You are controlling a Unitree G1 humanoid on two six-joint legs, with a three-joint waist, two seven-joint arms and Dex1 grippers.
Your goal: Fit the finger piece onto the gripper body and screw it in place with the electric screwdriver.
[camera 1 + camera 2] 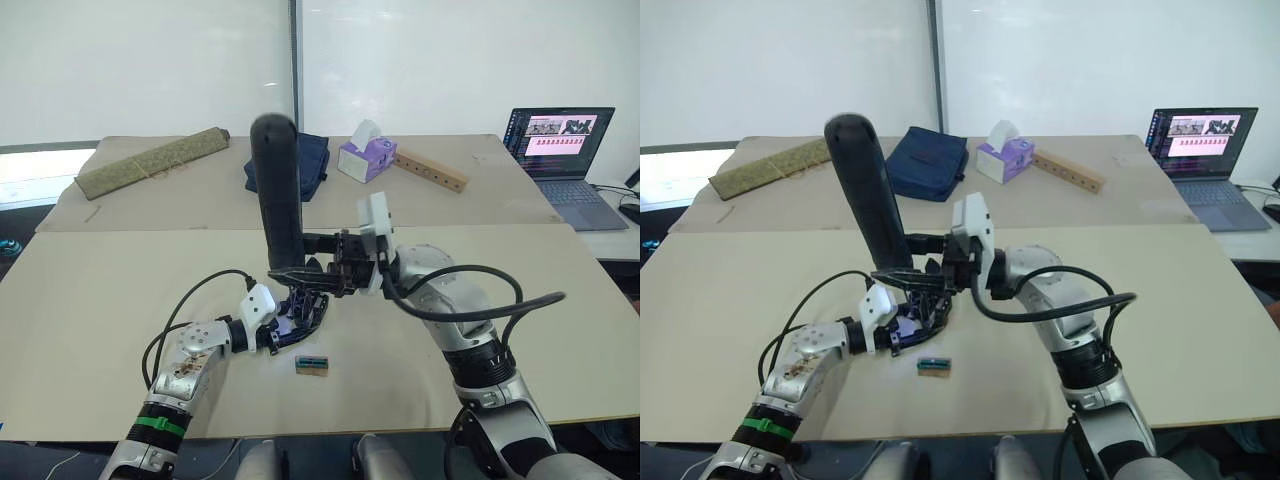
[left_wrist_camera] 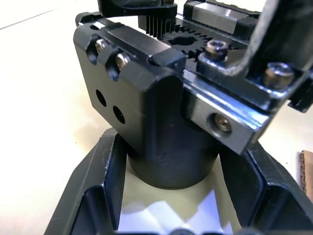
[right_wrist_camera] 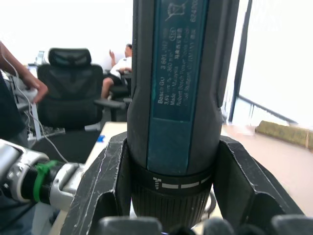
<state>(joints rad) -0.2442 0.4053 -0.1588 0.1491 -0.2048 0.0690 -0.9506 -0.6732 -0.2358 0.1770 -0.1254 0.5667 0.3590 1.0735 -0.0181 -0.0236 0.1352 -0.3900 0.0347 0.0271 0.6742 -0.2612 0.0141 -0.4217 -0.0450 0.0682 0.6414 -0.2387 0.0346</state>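
two tools meet near the front middle of the beige tabletop (image 1: 100,290). the small chunky black gripper body (image 2: 161,112), with its round base, exposed gear teeth and screw heads, sits clamped at the base in the left tool (image 1: 283,330). just above it the right tool (image 1: 330,275) is closed around the long thick black cylindrical electric screwdriver (image 1: 278,190), which stands nearly upright, rounded end up. a small tan-and-green block (image 1: 312,364) lies just beside them. farther back lie a purple tissue box (image 1: 367,152), a wooden bar with holes (image 1: 430,170) and an open laptop (image 1: 565,150).
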